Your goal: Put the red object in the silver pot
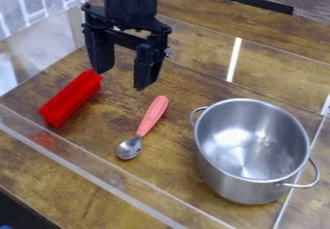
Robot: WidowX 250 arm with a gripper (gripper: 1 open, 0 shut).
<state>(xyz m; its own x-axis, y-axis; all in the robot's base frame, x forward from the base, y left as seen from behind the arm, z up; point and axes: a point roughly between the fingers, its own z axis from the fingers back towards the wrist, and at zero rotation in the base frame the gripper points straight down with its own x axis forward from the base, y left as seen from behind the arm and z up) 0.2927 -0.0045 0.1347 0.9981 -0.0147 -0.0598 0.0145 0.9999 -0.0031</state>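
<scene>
Wooden table (245, 40), silver pot (253, 148) empty, red object (69, 98) outside

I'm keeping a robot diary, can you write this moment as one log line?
gripper: open, empty, above table | red object: on table, left | silver pot: empty, right

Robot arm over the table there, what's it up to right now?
The gripper hangs open, pointing down, just right of the red object, holding nothing. The red object lies on the table, not yet picked up. A spoon lies between it and the silver pot, which is empty.
</scene>
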